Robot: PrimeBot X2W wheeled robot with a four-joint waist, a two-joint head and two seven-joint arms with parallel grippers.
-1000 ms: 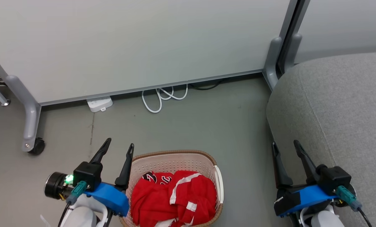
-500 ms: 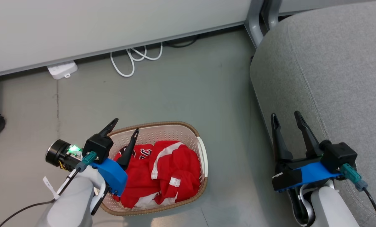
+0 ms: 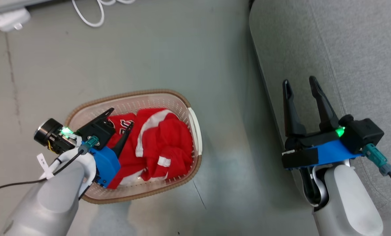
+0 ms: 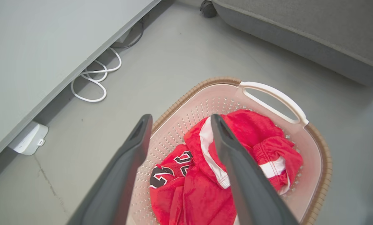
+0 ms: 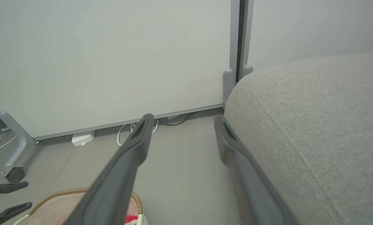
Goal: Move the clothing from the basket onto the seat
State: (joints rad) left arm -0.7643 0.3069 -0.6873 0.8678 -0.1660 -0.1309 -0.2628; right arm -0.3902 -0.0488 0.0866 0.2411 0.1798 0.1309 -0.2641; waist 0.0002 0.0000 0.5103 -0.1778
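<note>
Currently the left gripper (image 3: pixel 121 117) hangs over the basket (image 3: pixel 135 93) on the floor, fingers spread apart above the red clothing (image 3: pixel 159 141) heaped inside. Well to the right, the right gripper (image 3: pixel 299 81) hovers with fingers parted, empty, at the grey seat's (image 3: pixel 346 39) left edge.

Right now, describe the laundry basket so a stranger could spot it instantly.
Start at the big grey sofa; on the floor to its left, as the head view shows it, stands the laundry basket. It is cream perforated plastic with a brown woven-look rim, heaped with bright red clothing.
</note>
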